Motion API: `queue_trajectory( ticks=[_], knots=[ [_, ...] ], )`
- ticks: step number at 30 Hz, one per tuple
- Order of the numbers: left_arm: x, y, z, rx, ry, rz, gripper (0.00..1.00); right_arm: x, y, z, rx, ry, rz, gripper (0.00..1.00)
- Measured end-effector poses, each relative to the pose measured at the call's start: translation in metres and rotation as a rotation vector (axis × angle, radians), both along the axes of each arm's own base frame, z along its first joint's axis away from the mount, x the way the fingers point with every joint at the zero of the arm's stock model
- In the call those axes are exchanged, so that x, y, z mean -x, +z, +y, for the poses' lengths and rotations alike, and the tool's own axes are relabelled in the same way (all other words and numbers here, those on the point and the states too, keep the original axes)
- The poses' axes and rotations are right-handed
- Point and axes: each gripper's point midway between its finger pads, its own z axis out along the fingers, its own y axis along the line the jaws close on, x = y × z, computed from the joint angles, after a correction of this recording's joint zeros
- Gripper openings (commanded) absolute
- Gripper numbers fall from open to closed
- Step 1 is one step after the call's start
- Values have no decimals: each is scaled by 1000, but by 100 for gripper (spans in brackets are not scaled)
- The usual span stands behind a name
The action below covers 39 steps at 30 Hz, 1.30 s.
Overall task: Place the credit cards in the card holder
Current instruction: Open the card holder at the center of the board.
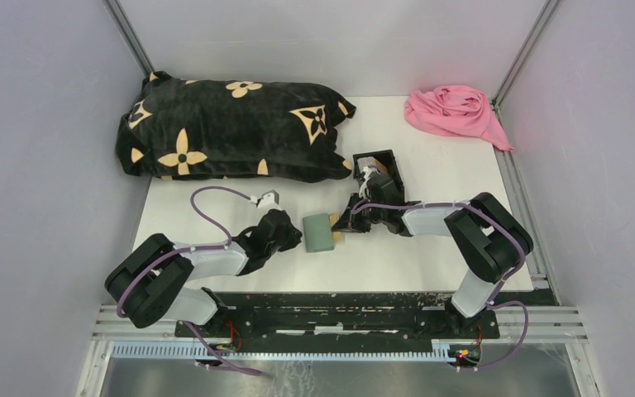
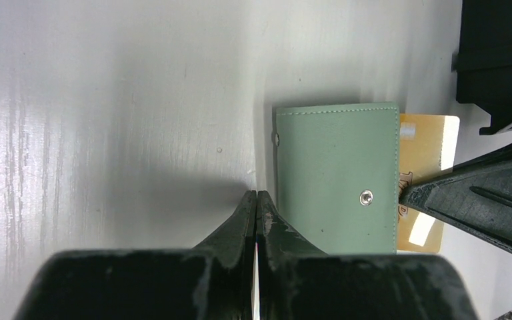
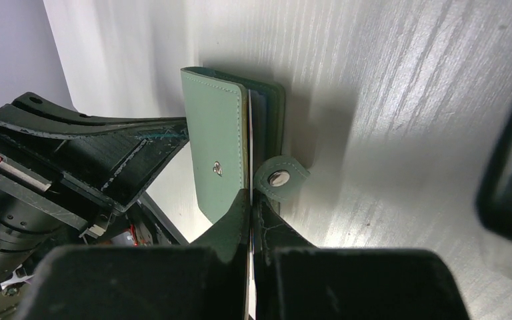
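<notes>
While the right pincer (image 3: 249, 193) pinches a tan card (image 2: 428, 143) poking from the sage-green holder (image 2: 337, 177), the left pincer (image 2: 257, 194) sits closed.

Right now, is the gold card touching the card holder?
Touching. The left wrist view shows the gold card tucked beneath the card holder edge, without any gap.

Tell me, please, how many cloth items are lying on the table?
2. A black blanket with tan flowers lies at the back left; a crumpled pink cloth sits in the back right corner. None seems hidden.
</notes>
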Motion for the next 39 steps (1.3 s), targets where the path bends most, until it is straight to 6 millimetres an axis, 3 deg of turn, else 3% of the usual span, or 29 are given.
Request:
queue_trajectory(
  ticks=[17,30,39],
  knots=[
    [15,-1,-20,4,-88,-1,3,11,3,8,18,17,-4,1],
    [13,-1,-39,32,-132,-3,3,15,44,24,-8,52,-88,1],
    [16,-1,-49,63,-171,4,3,23,40,31,3,80,-82,1]
  ],
)
